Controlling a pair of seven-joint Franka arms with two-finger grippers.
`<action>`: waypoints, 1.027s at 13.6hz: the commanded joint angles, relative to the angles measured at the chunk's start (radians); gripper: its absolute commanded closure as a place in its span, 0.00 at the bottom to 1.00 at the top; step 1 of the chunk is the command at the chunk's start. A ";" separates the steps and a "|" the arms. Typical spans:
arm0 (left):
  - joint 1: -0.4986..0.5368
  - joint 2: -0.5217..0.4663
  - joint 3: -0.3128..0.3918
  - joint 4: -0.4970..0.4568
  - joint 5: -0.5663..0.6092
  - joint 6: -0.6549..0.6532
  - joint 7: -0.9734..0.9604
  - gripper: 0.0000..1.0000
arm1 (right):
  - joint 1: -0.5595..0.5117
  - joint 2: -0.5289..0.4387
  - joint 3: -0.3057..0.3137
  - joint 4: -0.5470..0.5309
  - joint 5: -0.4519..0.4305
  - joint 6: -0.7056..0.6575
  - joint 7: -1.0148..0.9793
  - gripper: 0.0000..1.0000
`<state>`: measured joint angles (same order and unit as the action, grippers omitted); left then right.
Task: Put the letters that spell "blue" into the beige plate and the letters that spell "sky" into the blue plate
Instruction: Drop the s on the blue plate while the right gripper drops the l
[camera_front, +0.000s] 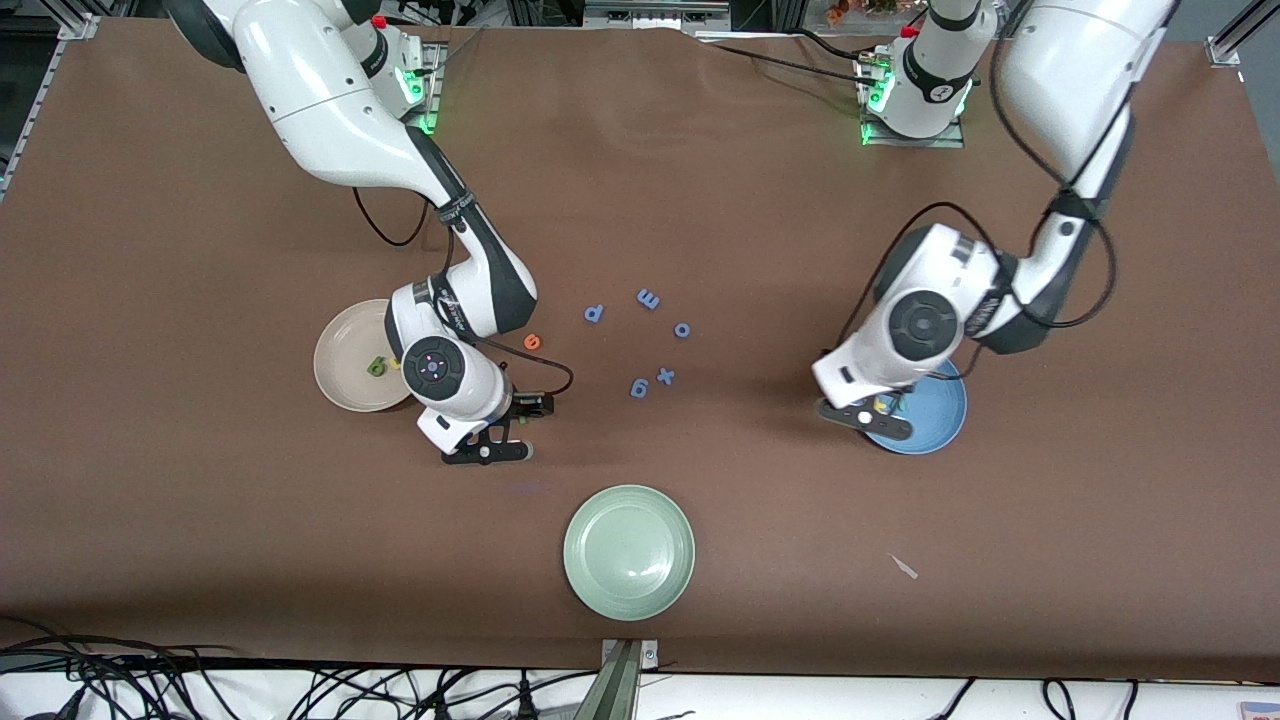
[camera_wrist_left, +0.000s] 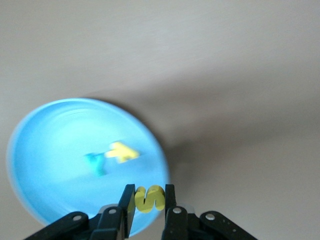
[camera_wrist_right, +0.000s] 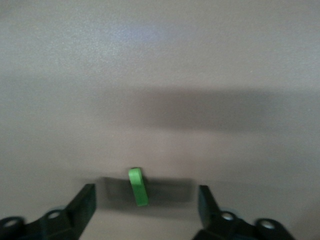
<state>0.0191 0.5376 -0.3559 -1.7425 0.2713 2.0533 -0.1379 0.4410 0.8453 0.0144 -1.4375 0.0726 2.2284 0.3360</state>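
Note:
My left gripper (camera_wrist_left: 149, 194) is shut on the yellow s (camera_wrist_left: 150, 198) and holds it over the rim of the blue plate (camera_wrist_left: 45, 150), which is at the left arm's end of the table. In that plate lie the teal y (camera_wrist_left: 96, 163) and the yellow k (camera_wrist_left: 123, 152). My right gripper (camera_wrist_right: 145, 192) stands open low over the table beside the beige plate (camera_front: 340, 345). A narrow green letter (camera_wrist_right: 138, 186) stands between its fingers, touching neither. The beige plate holds a green letter (camera_front: 377, 367) and a yellow one (camera_front: 396, 363). The orange e (camera_front: 532, 341) lies on the table near it.
Several blue letters (camera_front: 648, 298) are scattered mid-table between the arms. A pale green plate (camera_front: 628, 551) sits nearer the front camera. A small white scrap (camera_front: 904, 566) lies toward the left arm's end.

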 joint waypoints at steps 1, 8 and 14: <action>0.097 -0.011 -0.011 -0.035 0.026 -0.008 0.151 0.98 | 0.010 0.012 0.001 0.017 0.009 -0.013 -0.006 0.46; 0.182 -0.001 -0.012 -0.046 0.026 -0.008 0.216 0.00 | 0.010 0.014 0.001 0.014 0.009 0.000 0.008 1.00; 0.176 -0.207 -0.067 0.046 0.006 -0.186 0.213 0.00 | -0.034 -0.048 -0.004 0.023 0.018 -0.099 -0.024 1.00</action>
<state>0.1937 0.4336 -0.3981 -1.7201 0.2713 1.9599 0.0713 0.4366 0.8369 0.0082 -1.4167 0.0734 2.1986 0.3382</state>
